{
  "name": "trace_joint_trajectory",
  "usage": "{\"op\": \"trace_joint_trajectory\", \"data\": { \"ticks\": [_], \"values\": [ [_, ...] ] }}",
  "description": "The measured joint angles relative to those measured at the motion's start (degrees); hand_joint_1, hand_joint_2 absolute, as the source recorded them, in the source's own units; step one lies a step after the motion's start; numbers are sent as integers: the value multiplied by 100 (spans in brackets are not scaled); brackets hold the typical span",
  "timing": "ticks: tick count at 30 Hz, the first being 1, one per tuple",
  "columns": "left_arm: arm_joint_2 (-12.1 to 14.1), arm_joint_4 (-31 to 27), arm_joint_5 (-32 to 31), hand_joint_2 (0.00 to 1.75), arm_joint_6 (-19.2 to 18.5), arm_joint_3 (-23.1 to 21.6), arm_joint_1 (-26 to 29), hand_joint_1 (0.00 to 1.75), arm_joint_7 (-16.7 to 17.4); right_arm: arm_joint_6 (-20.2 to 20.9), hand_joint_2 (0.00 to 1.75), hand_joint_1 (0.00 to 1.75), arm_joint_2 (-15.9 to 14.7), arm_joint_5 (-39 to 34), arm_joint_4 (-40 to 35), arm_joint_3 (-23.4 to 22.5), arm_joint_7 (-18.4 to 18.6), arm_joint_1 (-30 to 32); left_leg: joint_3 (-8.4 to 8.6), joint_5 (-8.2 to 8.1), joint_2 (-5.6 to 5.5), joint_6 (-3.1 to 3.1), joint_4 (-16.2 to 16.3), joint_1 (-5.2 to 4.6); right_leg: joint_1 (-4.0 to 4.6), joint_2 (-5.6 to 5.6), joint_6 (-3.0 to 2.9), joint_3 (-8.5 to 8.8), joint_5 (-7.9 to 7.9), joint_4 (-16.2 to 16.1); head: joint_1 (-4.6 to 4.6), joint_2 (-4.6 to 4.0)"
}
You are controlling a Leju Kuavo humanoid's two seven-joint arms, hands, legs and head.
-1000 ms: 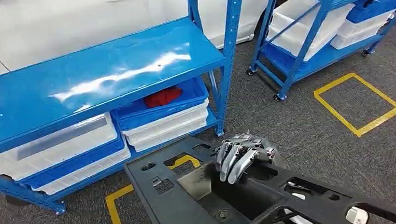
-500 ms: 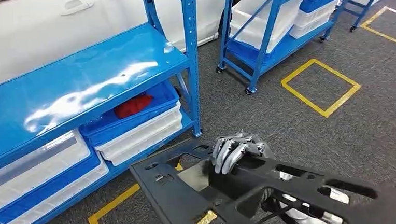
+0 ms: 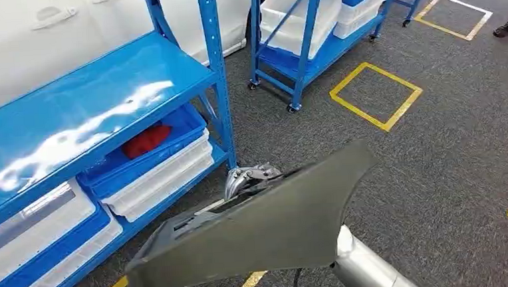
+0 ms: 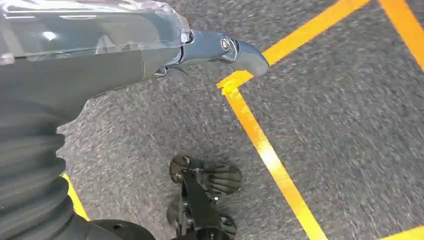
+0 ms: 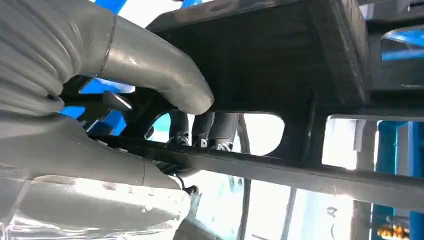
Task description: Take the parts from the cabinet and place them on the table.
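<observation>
Right hand (image 3: 250,178) grips dark grey part (image 3: 270,226): broad smooth panel, ribbed cut-out underside; left hand (image 4: 125,50) state unclear.

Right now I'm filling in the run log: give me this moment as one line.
phase: carrying | right hand: grips dark plastic part | left hand: holds nothing, above carpet | blue cabinet: beside robot | table: unseen

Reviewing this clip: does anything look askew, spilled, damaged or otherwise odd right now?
Nothing spilled or broken. The right hand grips a dark plastic part, carried tilted above the carpet. Red cloth lies bunched in a blue bin on the rack's bottom shelf.
</observation>
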Motion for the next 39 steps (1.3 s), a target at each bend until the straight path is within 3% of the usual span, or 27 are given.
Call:
{"op": "trace_joint_trajectory", "data": {
  "ticks": [3,4,6,7,9,10,11,13,14,15,19,20,21,22,24,25,26,28,29,30,34,35,36,37,38,39],
  "values": [
    [-13,0,-11,175,-44,5,-7,0,0,-76,175,175,83,66,236,9,22,-123,44,5,166,-76,-47,22,21,243,-47,-40,38,-15,0,0],
    [-15,0,-15,175,-48,5,-19,0,0,-94,175,175,97,77,302,2,22,-142,64,-23,199,-118,-38,-5,-38,322,-101,-12,82,-89,0,0],
    [-17,0,-28,175,-52,5,-16,0,2,-125,175,175,173,73,442,-17,5,-211,-86,-320,-253,-160,373,34,-78,420,-155,-4,128,-125,0,0],
    [-24,0,-31,175,-50,5,-5,0,13,-129,175,175,213,66,490,-33,-13,-238,-278,-566,-362,-168,811,43,-78,495,-165,-17,135,-125,0,0],
    [-26,0,-46,175,-37,5,20,0,63,-129,175,175,256,37,551,-81,-48,-235,-681,-920,-414,-194,1680,55,-72,652,-170,-34,142,-119,0,0],
    [-26,0,-46,175,-20,7,31,0,104,-129,175,175,254,31,562,-107,-57,-221,-744,-886,-414,-204,1796,63,-74,733,-163,-34,146,-112,0,0],
    [-26,0,-46,175,-9,7,35,0,142,-129,175,175,254,22,560,-147,-59,-205,-677,-717,-418,-211,1621,75,-82,809,-156,-32,148,-98,0,0],
    [-24,0,-48,175,-9,7,31,0,214,-112,175,175,254,-8,501,-249,-65,-182,-264,-183,-491,-221,710,110,-107,959,-114,-31,130,-48,0,0],
    [-24,0,-48,175,-2,11,39,0,277,-83,175,175,254,-17,432,-312,-65,-171,-41,37,-667,-231,202,150,-117,1024,-81,-45,108,-2,0,0],
    [-24,0,-55,175,11,15,45,0,345,-74,175,175,252,-28,367,-370,-63,-166,24,-82,-863,-233,57,144,-90,1088,-33,-94,95,51,0,0],
    [-17,0,-59,175,59,26,27,0,494,-48,175,175,217,-48,107,-663,-6,-73,16,-25,-672,-76,36,135,-118,1295,114,-167,170,14,0,0],
    [-20,0,-59,175,59,26,13,0,511,-42,175,175,206,-52,59,-728,9,-57,25,8,-594,-23,3,153,-125,1094,126,-184,122,78,0,0],
    [-13,0,-59,175,59,29,14,0,516,-24,175,175,191,-57,11,-800,15,-65,27,7,-539,31,-13,143,-96,797,142,-301,-52,312,2,0],
    [-11,0,-59,175,59,31,24,0,516,-20,175,175,191,-65,-24,-835,15,-70,22,8,-476,39,-12,126,-106,676,165,-495,-267,710,2,0],
    [2,0,-55,175,61,35,39,0,522,-7,175,175,188,-74,-56,-885,18,-39,18,-2,-336,54,-9,105,-133,593,195,-934,-629,1609,2,0],
    [4,0,-46,175,81,35,37,0,527,-2,175,175,184,-74,-58,-909,20,-10,18,-7,-262,58,-8,100,-140,583,204,-1049,-654,1832,2,0],
    [4,0,-46,175,94,37,33,0,531,-7,175,175,177,-74,-65,-935,22,22,23,-12,-200,55,-8,98,-146,576,204,-1016,-546,1753,2,0],
    [7,0,-46,175,96,37,10,0,533,-20,175,175,156,-67,-172,-1019,22,119,46,-36,-88,43,-9,91,-143,503,164,-556,-85,876,2,0],
    [7,0,-46,175,96,37,5,0,538,-18,175,175,142,-56,-271,-1078,20,174,69,-50,-47,26,-10,83,-112,316,114,-243,125,323,2,0],
    [7,0,-46,175,96,35,8,0,540,2,175,175,136,-43,-369,-1143,18,221,84,-67,0,2,-9,64,-43,9,59,-95,64,19,0,0],
    [7,0,-72,175,87,37,0,0,538,148,175,175,86,61,-690,-1375,-2,564,151,-108,232,-118,-60,31,4,302,-42,-125,101,-35,0,0],
    [9,0,-83,175,74,37,-11,0,531,168,175,175,79,90,-747,-1399,-6,637,142,-170,187,-151,-30,52,-93,376,-89,-68,145,-112,0,0],
    [22,0,-94,175,48,35,-14,0,518,183,175,175,64,121,-804,-1412,-26,673,107,-286,-75,-163,125,63,-81,428,-115,-58,156,-144,2,0],
    [22,-2,-118,175,31,35,-9,0,514,192,175,175,62,131,-834,-1418,-24,696,-61,-509,-278,-167,498,72,-88,489,-145,-59,162,-141,0,0],
    [22,0,-136,175,15,33,-2,0,514,210,175,175,62,138,-876,-1427,-24,743,-291,-746,-380,-184,988,73,-88,564,-153,-58,159,-141,0,0],
    [22,0,-133,175,11,33,0,0,514,216,175,175,55,149,-900,-1445,-24,796,-519,-924,-413,-200,1443,75,-86,637,-158,-60,156,-141,0,0]
  ]
}}
